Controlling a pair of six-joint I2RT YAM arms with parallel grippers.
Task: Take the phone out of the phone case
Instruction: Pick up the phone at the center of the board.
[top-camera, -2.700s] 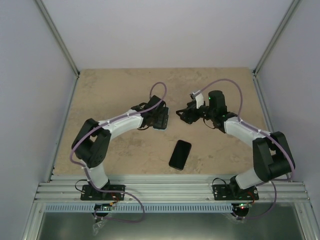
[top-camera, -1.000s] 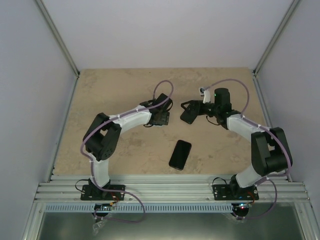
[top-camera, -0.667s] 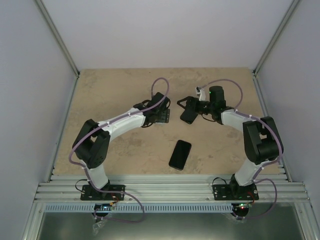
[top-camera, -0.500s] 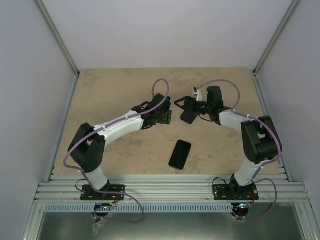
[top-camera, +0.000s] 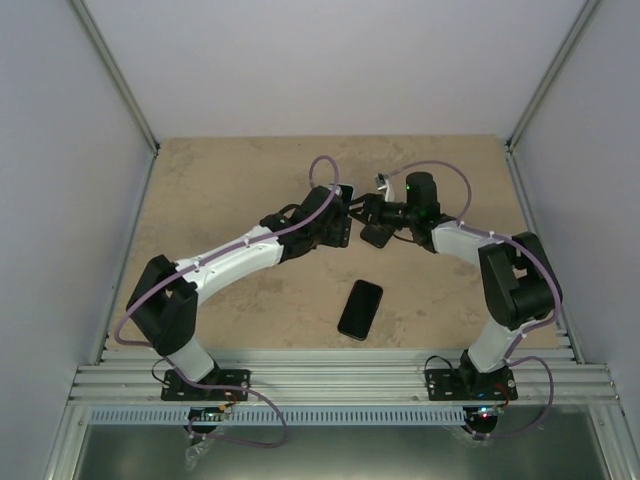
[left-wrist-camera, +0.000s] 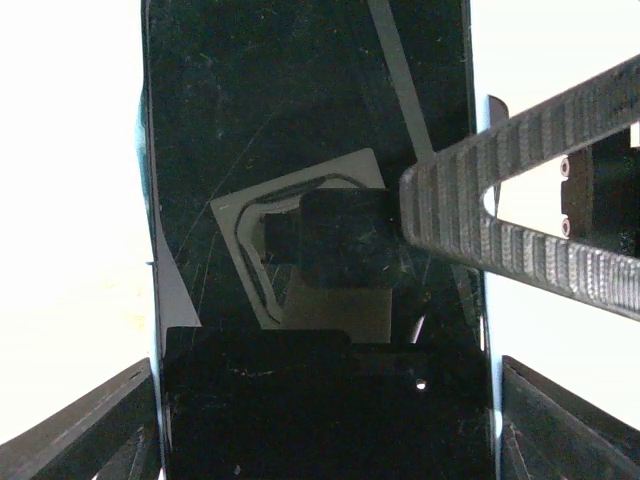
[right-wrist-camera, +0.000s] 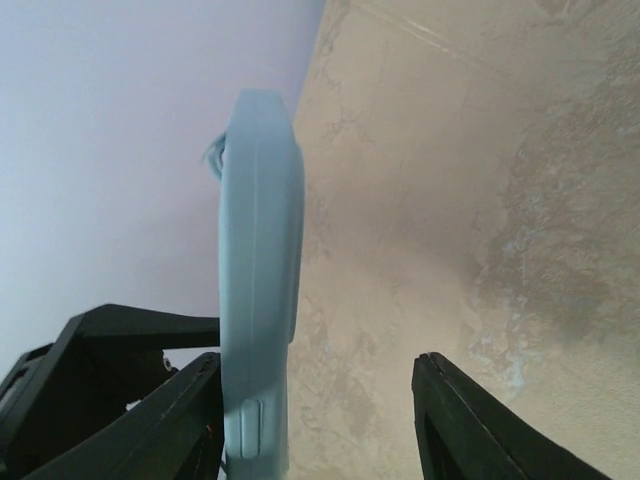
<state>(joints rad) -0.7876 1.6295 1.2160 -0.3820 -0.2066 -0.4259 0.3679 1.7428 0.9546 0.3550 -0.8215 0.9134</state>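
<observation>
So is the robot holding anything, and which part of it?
The left arm's jaws clamp the blue phone case, phone inside, by its two long side edges. The right jaws only straddle it, not pinching yet.

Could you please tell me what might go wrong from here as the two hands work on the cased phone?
The left hand holds the black phone in its light blue plastic case above the beige table; a hard pull could drop it. The right hand has only one finger against the case's edge, so closing may slip off. Its ribbed finger crosses the screen and might scratch it.
</observation>
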